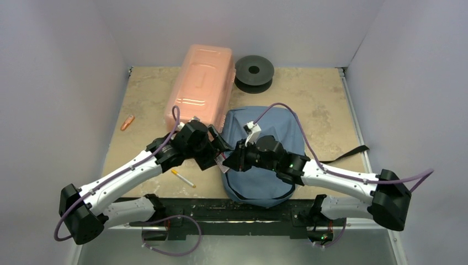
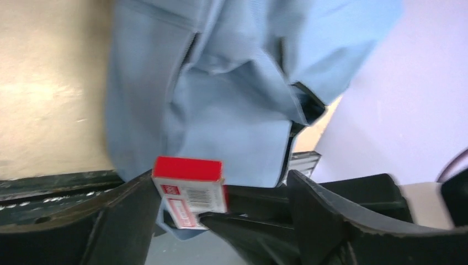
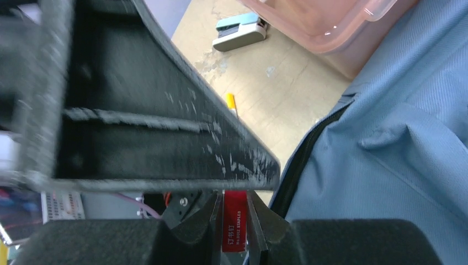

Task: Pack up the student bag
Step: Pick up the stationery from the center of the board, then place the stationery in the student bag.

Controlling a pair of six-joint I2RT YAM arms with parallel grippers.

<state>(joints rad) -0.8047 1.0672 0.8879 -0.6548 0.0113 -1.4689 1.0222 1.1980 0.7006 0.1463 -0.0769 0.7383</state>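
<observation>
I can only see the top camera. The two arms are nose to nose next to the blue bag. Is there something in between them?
Observer: Yes, a small red box of staples with a barcode label. The wrist cameras show it clearly.
Child: Who's holding it?
Observer: The right gripper. Its two fingers are pinched on the box's flat sides.
Child: What about the other one?
Observer: The left gripper is open. Its fingers are spread wide, one on each side of the box.
</observation>
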